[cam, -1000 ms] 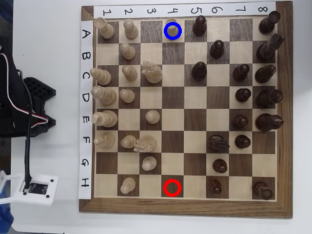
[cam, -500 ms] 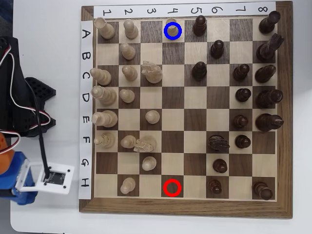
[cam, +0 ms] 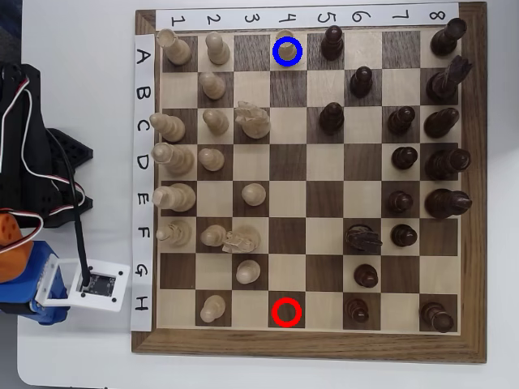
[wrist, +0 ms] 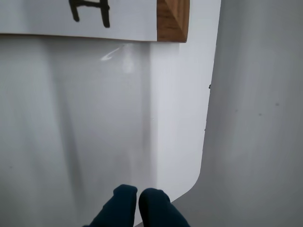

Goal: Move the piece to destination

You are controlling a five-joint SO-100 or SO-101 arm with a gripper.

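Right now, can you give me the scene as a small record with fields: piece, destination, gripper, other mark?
piece: pale tan pawn, standing on row A, column 4
destination: blue ring, drawn around that same square
gripper: dark fingertips together in the wrist view, over the white table, off the chessboard corner
other mark: red ring, row H, column 4, no piece on it

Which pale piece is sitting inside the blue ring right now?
The small pale pawn in row A, column 4, at the top of the overhead view. It alone stands inside the blue ring; the red ring in row H is empty.
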